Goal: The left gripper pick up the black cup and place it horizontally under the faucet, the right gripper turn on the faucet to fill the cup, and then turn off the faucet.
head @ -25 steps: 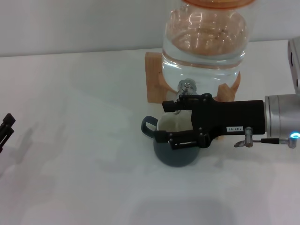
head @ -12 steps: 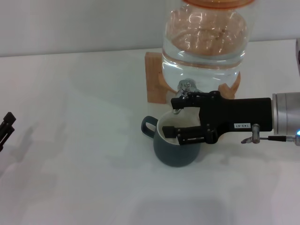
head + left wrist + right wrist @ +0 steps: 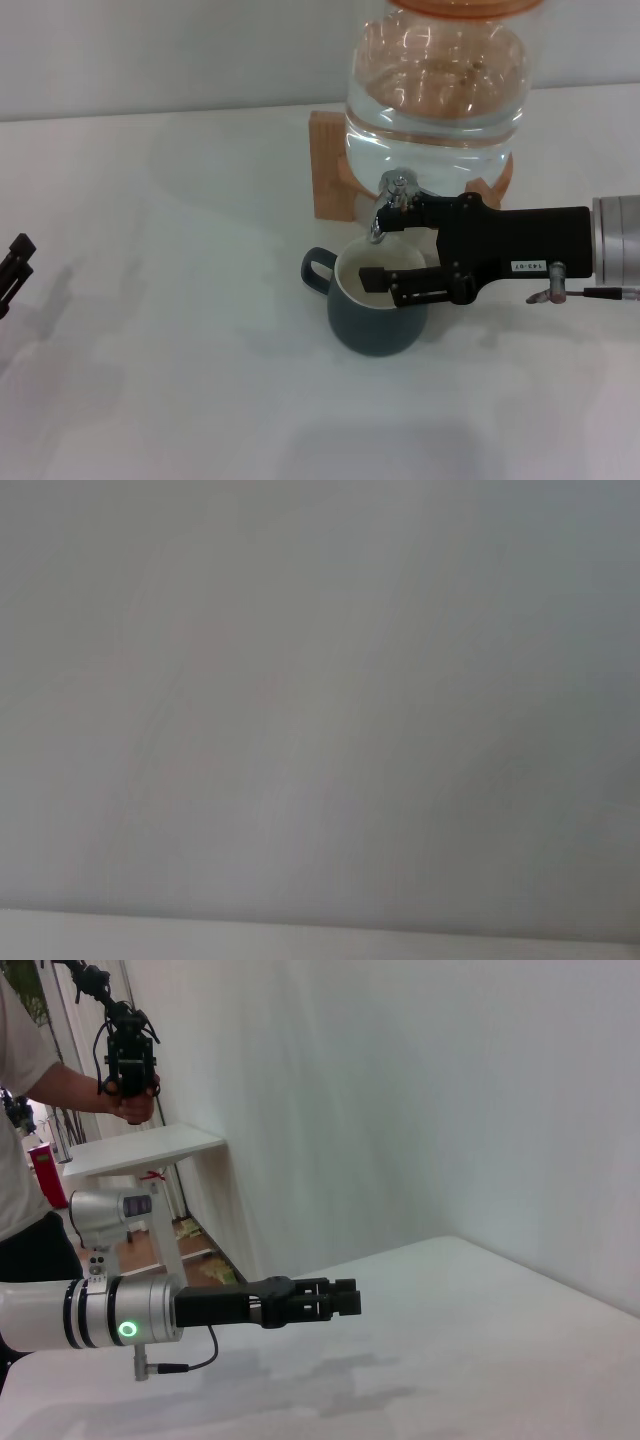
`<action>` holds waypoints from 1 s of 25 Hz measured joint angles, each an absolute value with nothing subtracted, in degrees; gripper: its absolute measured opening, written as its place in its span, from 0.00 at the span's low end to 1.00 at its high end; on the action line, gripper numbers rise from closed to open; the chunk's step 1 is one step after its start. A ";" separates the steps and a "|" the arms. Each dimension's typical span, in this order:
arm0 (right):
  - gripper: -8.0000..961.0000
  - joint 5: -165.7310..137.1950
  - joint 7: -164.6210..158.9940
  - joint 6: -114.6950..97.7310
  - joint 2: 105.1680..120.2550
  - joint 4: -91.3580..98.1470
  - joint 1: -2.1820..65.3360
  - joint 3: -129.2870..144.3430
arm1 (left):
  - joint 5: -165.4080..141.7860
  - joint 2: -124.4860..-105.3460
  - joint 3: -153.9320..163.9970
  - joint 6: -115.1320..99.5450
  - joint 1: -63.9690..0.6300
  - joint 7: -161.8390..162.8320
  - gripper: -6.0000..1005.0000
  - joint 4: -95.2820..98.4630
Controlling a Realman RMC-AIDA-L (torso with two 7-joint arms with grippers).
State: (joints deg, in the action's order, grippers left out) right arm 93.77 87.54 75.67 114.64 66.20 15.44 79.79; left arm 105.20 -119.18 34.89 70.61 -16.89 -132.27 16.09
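The black cup [image 3: 372, 325] stands upright on the white table, its cream inside showing and its handle pointing left. It sits right below the chrome faucet [image 3: 388, 205] on the clear water jar [image 3: 435, 95]. My right gripper [image 3: 388, 246] reaches in from the right and is open and empty: its upper finger lies beside the faucet's lever, its lower finger over the cup's mouth. I see no water stream. My left gripper [image 3: 14, 262] is parked at the far left edge; it also shows in the right wrist view [image 3: 340, 1300], partly open and empty above the table.
The jar rests on a wooden stand [image 3: 328, 180] at the back of the white table [image 3: 180, 380]. In the right wrist view a person [image 3: 40, 1090] stands beyond the table holding a hand-held device, next to a small white side table [image 3: 140, 1150].
My right gripper has drawn back to the right, still open, so the faucet's lever and more of the cup's inside show. The cup and left arm have not moved.
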 joint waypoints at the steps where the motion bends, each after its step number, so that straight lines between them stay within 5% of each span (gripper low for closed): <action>1: 0.84 93.76 87.57 75.74 114.62 66.17 15.44 79.72 | 105.21 -119.18 34.89 70.58 -17.01 -132.27 0.66 16.08; 25: 0.84 98.01 98.10 94.67 114.78 56.25 11.99 46.86 | 115.29 -118.88 34.89 70.16 -15.99 -132.35 0.66 16.78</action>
